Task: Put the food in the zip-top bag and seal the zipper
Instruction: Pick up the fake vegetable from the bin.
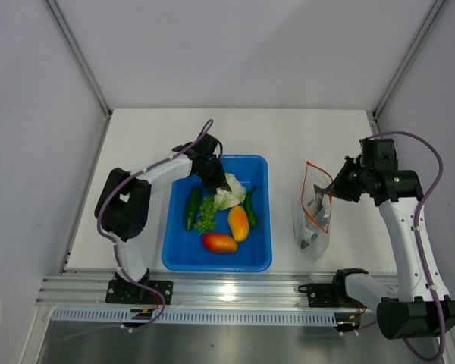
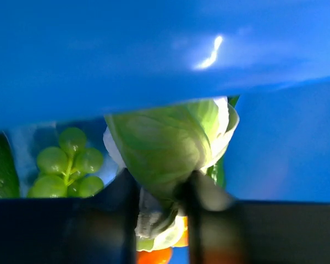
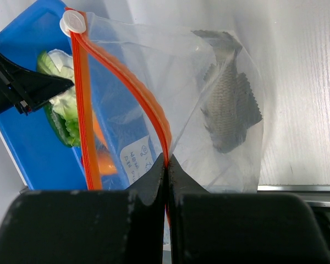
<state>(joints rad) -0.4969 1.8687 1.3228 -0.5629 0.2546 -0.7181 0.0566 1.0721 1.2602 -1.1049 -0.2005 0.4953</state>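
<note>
Blue tray (image 1: 212, 262) of toy food beside a clear zip-top bag (image 1: 313, 227), with a gripper at each.
Nearest in the tray lie a red-orange fruit (image 1: 219, 242) and an orange-yellow fruit (image 1: 239, 223), then a cucumber (image 1: 192, 208), green grapes (image 1: 206, 214) and a pepper (image 1: 251, 206). At the far end the left gripper (image 1: 216, 178) has its jaws either side of the cabbage (image 1: 229, 193) and seems to pinch it, though the wrist view is blurred. The right gripper (image 1: 335, 188) is clamped on the bag's orange zipper (image 3: 148, 110), mouth gaping, with the grey fish (image 1: 317, 212) inside.
</note>
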